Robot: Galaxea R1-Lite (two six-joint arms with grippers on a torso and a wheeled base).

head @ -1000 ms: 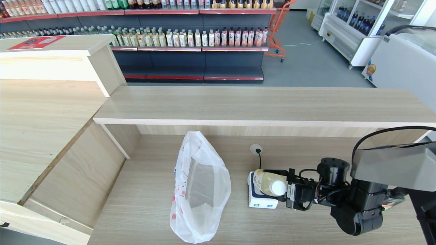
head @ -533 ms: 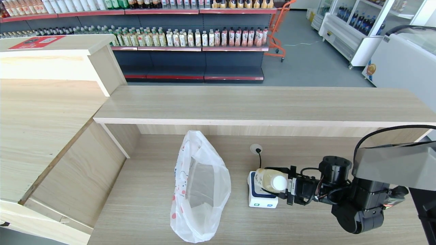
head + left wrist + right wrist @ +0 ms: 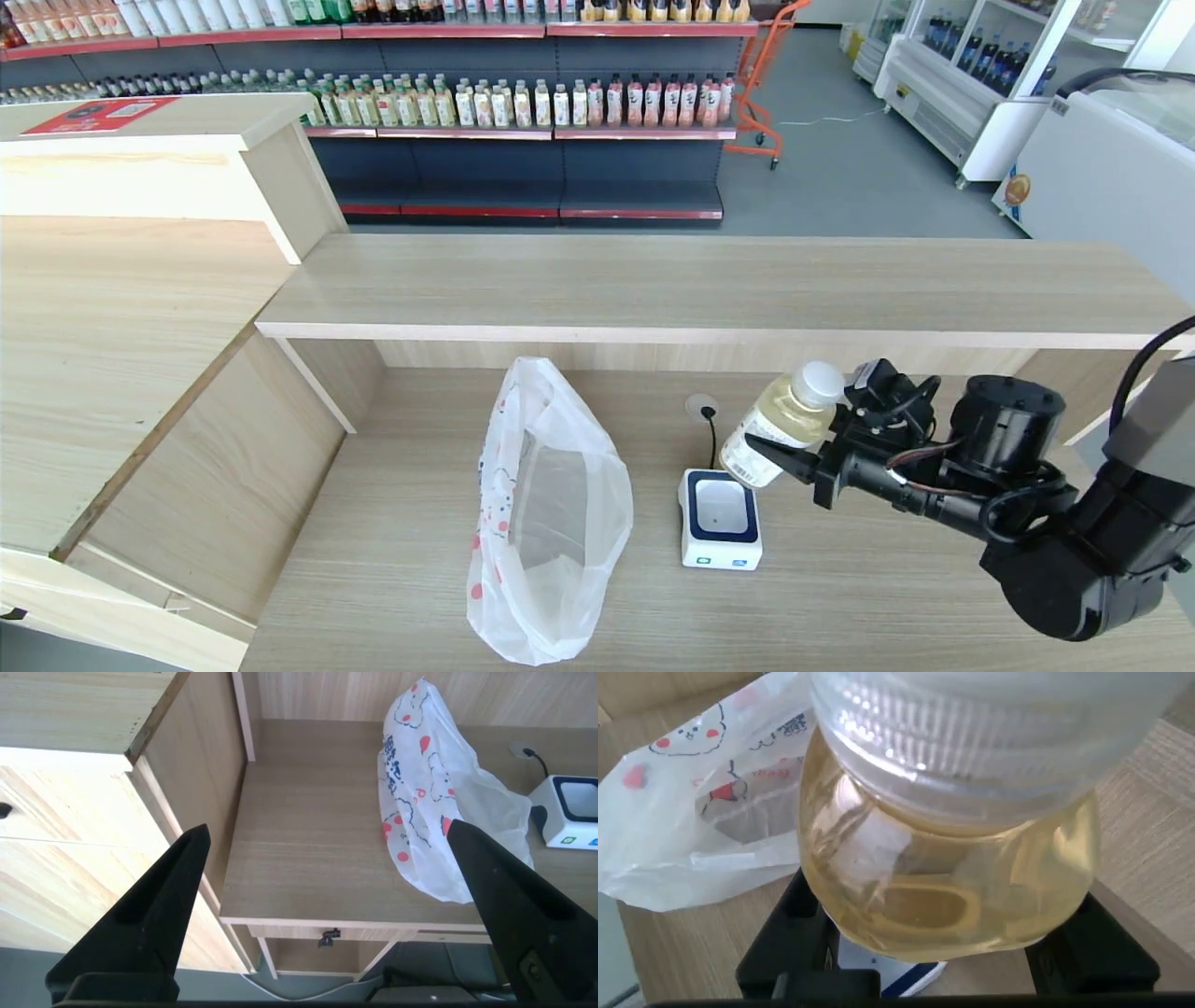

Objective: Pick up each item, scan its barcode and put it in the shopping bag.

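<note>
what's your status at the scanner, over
Right end effector shut on bottle, held tilted over scanner. Left end effector open. Nothing between bottle and shopping bag.

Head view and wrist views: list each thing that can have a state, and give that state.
bottle, capped, tilted, gripped off the counter.
right claw, shut on the bottle.
left claw, open, empty.
shopping bag, lying on the counter, seemingly empty.
scanner, flat on the counter, uncovered.
</note>
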